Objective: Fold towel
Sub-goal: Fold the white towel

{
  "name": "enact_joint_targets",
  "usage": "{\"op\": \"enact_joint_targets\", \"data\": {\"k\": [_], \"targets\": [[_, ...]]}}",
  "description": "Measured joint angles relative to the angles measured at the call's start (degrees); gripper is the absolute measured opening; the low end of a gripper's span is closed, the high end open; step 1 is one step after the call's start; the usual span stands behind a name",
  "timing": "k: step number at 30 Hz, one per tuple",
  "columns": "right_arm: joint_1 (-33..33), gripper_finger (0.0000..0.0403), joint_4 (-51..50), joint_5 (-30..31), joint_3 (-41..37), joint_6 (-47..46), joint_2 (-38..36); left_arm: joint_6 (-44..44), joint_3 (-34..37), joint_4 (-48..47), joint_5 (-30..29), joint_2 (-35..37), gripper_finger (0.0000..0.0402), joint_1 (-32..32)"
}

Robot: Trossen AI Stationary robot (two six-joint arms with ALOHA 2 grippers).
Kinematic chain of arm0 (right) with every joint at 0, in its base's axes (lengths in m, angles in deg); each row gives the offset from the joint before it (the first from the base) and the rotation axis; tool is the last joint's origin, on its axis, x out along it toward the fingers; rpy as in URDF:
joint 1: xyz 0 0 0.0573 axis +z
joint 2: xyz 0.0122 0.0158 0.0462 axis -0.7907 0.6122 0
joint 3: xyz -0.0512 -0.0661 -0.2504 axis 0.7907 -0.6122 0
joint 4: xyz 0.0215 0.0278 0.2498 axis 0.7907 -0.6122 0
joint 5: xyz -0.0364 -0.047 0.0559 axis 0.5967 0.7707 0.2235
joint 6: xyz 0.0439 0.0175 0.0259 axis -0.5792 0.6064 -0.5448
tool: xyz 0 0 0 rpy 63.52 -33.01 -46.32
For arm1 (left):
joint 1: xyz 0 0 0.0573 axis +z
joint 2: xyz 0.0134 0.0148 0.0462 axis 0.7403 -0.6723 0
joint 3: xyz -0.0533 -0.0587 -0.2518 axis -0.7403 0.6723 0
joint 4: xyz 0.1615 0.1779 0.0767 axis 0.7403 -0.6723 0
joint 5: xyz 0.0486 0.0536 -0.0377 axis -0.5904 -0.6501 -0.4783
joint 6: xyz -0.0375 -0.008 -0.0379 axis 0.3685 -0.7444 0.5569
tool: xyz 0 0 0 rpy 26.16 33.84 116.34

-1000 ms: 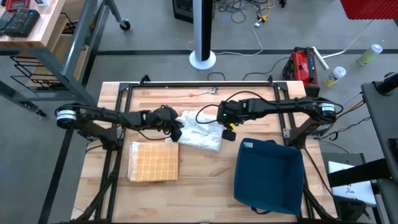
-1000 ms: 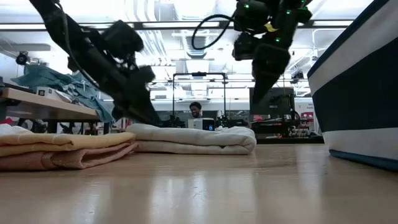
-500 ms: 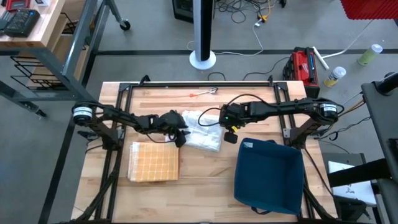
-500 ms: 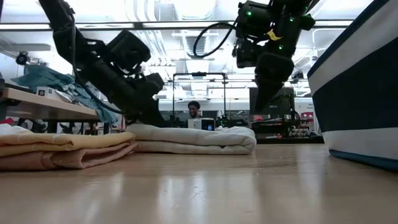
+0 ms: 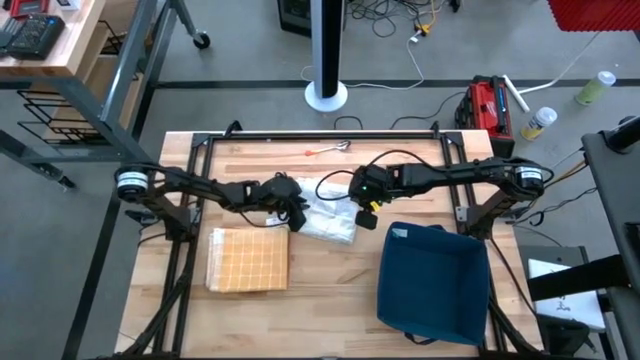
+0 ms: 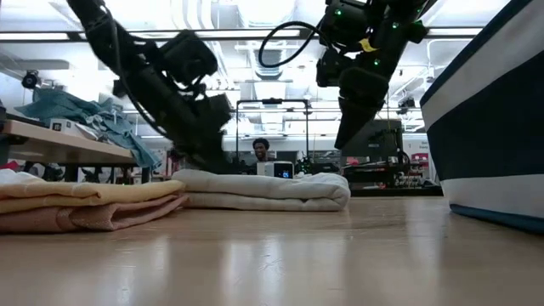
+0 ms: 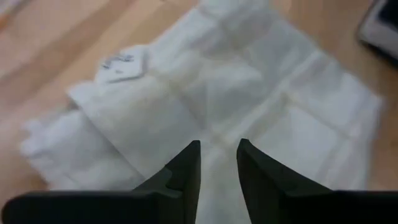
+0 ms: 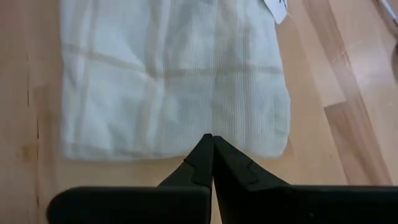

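Observation:
A folded white towel (image 5: 328, 212) lies flat on the wooden table's middle, also seen in the low view (image 6: 263, 191), and its label (image 7: 121, 62) faces up. My left gripper (image 5: 298, 215) slants down over the towel's left end, its fingers (image 7: 189, 165) a little apart with the white towel (image 7: 217, 93) showing between them. My right gripper (image 5: 366, 212) is shut and hangs above the towel's right end (image 8: 273, 124), clear of it in the low view (image 6: 342, 143). My left gripper (image 6: 208, 157) comes at the towel's left end slanting down from the table's left. Its own body hides the fingertips in the low view, so I cannot tell whether they touch the cloth.
A folded yellow checked towel (image 5: 247, 260) lies near the table's front left. A dark blue bin (image 5: 432, 280) stands at the front right. A small red-handled tool (image 5: 325, 150) lies at the far edge. A person (image 6: 260, 151) sits in the room behind.
My left gripper has gone toward the table's right edge and a little down, coming from beside the white towel to over its left end. The towel has kept its place and shape.

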Motion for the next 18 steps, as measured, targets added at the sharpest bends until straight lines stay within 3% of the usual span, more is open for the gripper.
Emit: {"op": "enact_joint_targets", "data": {"k": [4, 11, 18], "targets": [[0.0, 0.0000, 0.5, 0.0, -0.1, 0.1, 0.0, -0.2, -3.3, -13.8, -9.5, 1.1, 0.0122, 0.1], [0.2, 0.0000, 3.1, -0.1, -0.1, 0.7, 0.0, 2.4, -4.2, -13.0, -9.0, -0.6, 0.0177, 0.5], [0.3, 0.0000, 3.9, -0.2, -0.1, 0.8, 0.0, 3.0, -5.0, -11.2, -3.2, -3.8, 0.0171, 0.6]]}}
